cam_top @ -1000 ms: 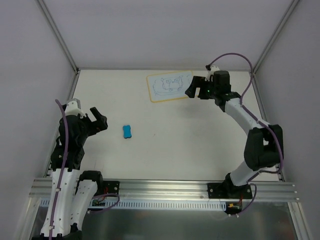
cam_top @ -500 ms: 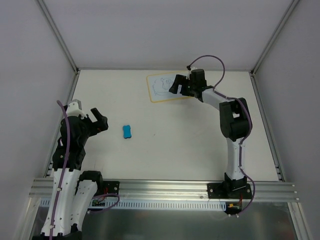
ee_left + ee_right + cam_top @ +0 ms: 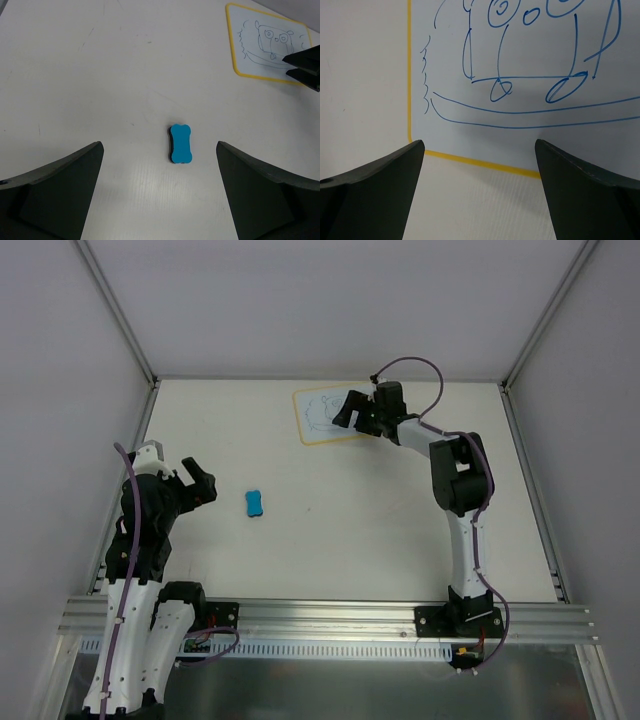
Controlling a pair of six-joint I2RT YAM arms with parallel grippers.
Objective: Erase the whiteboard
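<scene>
The whiteboard (image 3: 320,418) lies flat at the back of the table, white with a yellow border and a blue doodle; it also shows in the left wrist view (image 3: 250,47) and fills the right wrist view (image 3: 530,60). My right gripper (image 3: 352,410) hangs open just over the board's right part, nothing between its fingers (image 3: 375,190). A small blue eraser block (image 3: 253,502) rests on the table left of centre. My left gripper (image 3: 200,480) stands open a short way left of the eraser (image 3: 180,143), empty.
Grey walls and metal posts close in the table (image 3: 350,530) on three sides. An aluminium rail (image 3: 330,615) with both arm bases runs along the near edge.
My right arm has swung left and folded in, carrying its open gripper from the board's right edge to over the board. The left arm barely moved.
</scene>
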